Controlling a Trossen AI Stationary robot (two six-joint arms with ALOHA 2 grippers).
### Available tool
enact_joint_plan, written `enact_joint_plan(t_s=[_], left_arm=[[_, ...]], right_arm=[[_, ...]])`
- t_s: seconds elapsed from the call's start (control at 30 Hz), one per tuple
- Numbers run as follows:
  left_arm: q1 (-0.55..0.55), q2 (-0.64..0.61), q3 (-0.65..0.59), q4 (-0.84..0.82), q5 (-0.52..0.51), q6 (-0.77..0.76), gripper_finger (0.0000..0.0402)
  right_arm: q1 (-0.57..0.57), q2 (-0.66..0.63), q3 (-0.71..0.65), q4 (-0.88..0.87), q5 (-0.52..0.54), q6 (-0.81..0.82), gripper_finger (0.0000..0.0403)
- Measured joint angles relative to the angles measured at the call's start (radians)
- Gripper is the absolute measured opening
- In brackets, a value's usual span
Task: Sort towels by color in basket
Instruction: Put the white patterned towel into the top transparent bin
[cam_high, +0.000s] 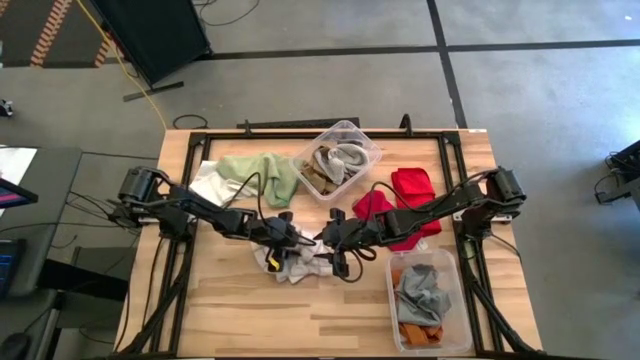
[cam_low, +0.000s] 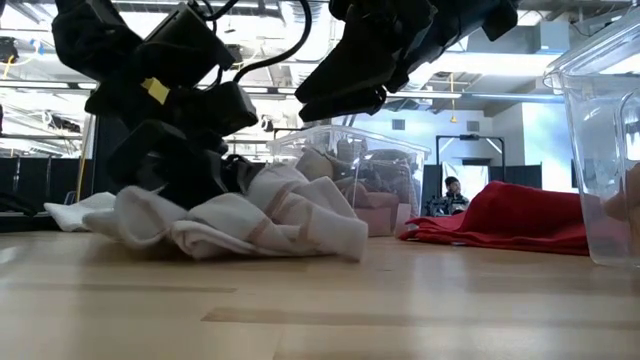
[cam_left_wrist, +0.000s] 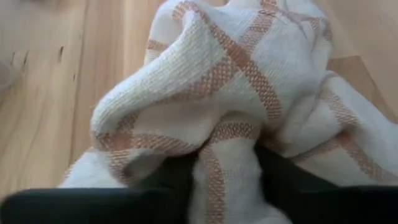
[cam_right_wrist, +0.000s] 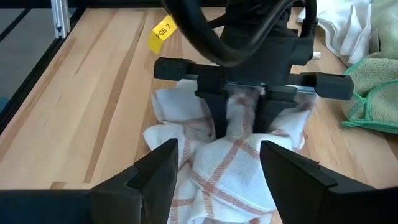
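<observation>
Wooden table (cam_high: 230, 300): it carries two clear bins and loose cloths. The far bin (cam_high: 366, 146), near the back edge, holds tan and grey towels; the near bin (cam_high: 450, 268), at the front right, holds a grey towel over an orange one. A pale green towel (cam_high: 262, 175) lies beside a white cloth (cam_high: 210, 183) at the back left, and red towels (cam_high: 410, 188) lie between the two bins.

Arms: both reach to the table's middle and meet over one cloth.

White checked towel (cam_right_wrist: 230, 165): crumpled on the bare wood at the centre, well apart from either bin.

Left gripper (cam_right_wrist: 239, 115): set down on the checked towel, a fold of it standing between the two fingers, which are still closing on that fold.

Right gripper (cam_right_wrist: 217, 165): hovering just beside the left one, over the same cloth, fingers spread and holding nothing.

Step in hand, as judged: picking up the checked towel. The next move calls for a firm pinch, a lift clear of the table, and a carry to the place for white cloths. Neither bin shows white, so which place that is cannot be told.
</observation>
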Motion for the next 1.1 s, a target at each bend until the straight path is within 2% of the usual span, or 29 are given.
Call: enact_joint_plan(t_s=[0.07, 0.1, 0.27, 0.43, 0.63, 0.8, 0.93, 1.1], left_arm=[[0.000, 0.000, 0.000, -0.004, 0.004, 0.003, 0.0069], [0.000, 0.000, 0.000, -0.004, 0.006, 0.004, 0.0056], [-0.004, -0.006, 0.004, -0.009, -0.005, 0.032, 0.0056], [-0.012, -0.076, 0.053, -0.123, -0.038, 0.092, 0.0056], [-0.019, -0.236, 0.144, -0.374, -0.155, 0.171, 0.0056], [-0.018, -0.363, 0.223, -0.508, -0.237, 0.225, 0.0056], [-0.015, -0.439, 0.306, -0.553, -0.313, 0.287, 0.0056], [0.012, -0.464, 0.423, -0.569, -0.382, 0.390, 0.0056]], right_arm=[[0.000, 0.000, 0.000, 0.000, 0.000, 0.000, 0.0255], [0.000, 0.000, 0.000, 0.000, 0.000, 0.000, 0.0255], [0.003, 0.000, 0.000, -0.002, 0.000, 0.001, 0.0255], [0.022, 0.000, 0.000, -0.033, 0.000, 0.007, 0.0255], [0.058, 0.000, 0.000, -0.094, 0.000, 0.043, 0.0255], [0.088, 0.000, 0.000, -0.174, 0.000, 0.094, 0.0255], [0.109, 0.000, 0.000, -0.219, 0.024, 0.145, 0.0255], [0.135, 0.000, 0.000, -0.242, 0.074, 0.192, 0.0255]])
